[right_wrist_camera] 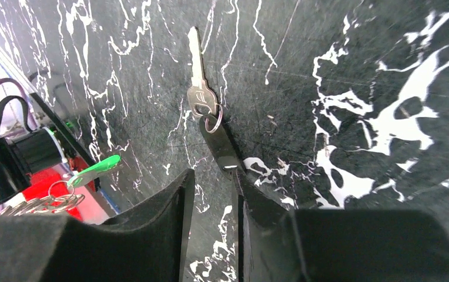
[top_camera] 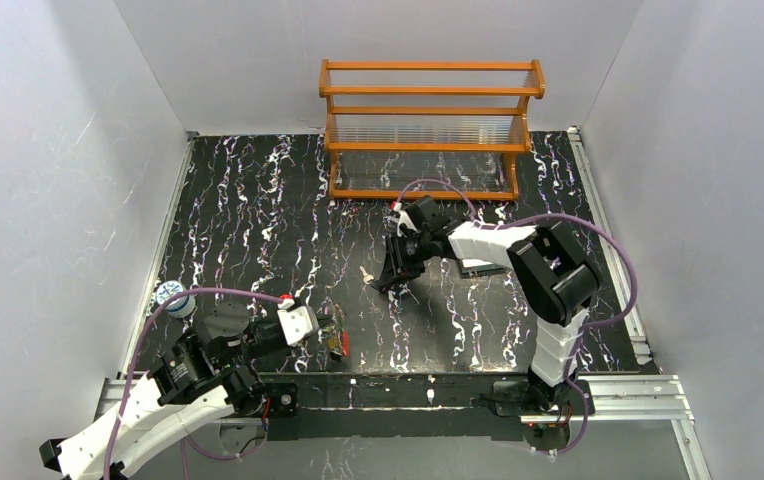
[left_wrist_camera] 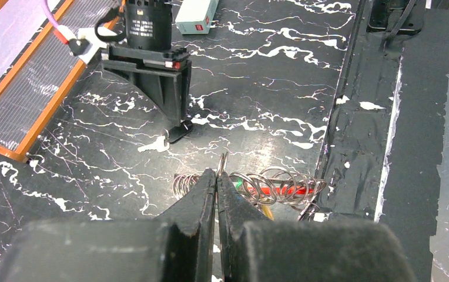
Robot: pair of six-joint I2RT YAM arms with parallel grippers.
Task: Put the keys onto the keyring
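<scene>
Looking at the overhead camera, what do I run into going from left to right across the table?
blue-and-white round object → left gripper pinching the keyring → silver key → right gripper

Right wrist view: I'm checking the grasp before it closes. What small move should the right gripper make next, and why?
Probably nudge the right gripper forward so the head of the silver key sits between its fingers. The jaws stand slightly open, yet only one fingertip reaches the end of the black tag.
</scene>
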